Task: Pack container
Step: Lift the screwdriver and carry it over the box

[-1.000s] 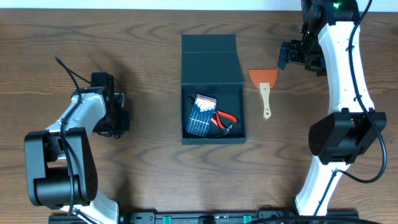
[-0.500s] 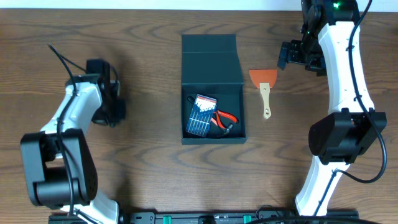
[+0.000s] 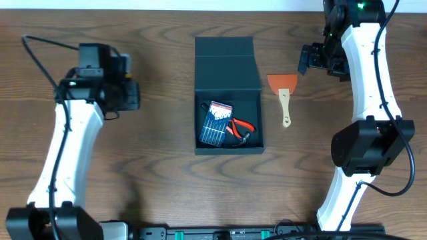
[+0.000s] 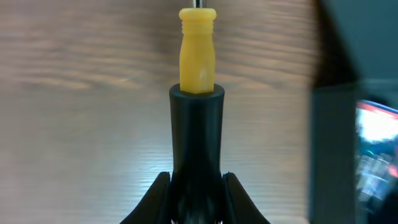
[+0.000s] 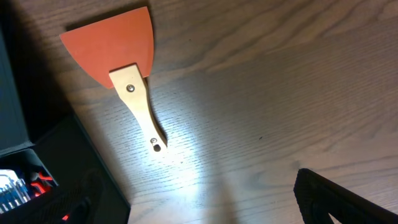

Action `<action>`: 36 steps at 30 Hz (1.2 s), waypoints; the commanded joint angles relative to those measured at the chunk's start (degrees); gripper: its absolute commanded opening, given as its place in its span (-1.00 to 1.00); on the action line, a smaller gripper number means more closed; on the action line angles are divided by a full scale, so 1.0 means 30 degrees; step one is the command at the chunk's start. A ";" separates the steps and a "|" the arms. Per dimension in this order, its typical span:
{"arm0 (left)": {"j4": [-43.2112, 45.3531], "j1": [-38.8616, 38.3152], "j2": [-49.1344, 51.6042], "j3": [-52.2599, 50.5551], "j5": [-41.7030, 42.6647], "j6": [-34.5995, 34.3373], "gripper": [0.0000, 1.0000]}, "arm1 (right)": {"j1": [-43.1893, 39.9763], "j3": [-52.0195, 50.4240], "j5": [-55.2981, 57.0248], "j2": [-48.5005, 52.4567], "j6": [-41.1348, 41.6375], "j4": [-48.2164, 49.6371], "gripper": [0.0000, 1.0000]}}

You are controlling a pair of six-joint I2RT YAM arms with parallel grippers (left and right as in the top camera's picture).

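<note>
The container point(image 3: 227, 67) is matte dark teal-black, the case point(image 3: 215, 125) blue with thin silvery stripes, and the pliers point(image 3: 241, 127) have red grips. The table point(image 3: 160, 167) is brown with wavy darker wood grain. The scraper point(image 3: 283, 97) has an orange blade and pale wooden handle; the screwdriver point(image 4: 197, 62) is black and yellow.
</note>
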 commanded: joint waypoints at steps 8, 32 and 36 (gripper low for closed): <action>0.0896 -0.6237 -0.1202 0.0321 0.1042 -0.0138 -0.89 | 0.0000 0.0299 -0.0007 -0.0087 -0.0138 0.0007 0.98; 0.3832 -1.3114 0.3606 0.0313 0.1049 0.0882 -0.89 | 0.0000 0.0299 -0.0007 -0.0087 -0.0138 0.0007 0.98; 0.3971 -1.3114 0.5238 0.0313 0.1049 0.0882 -0.89 | 0.0000 0.0299 -0.0007 -0.0087 -0.0138 0.0007 0.98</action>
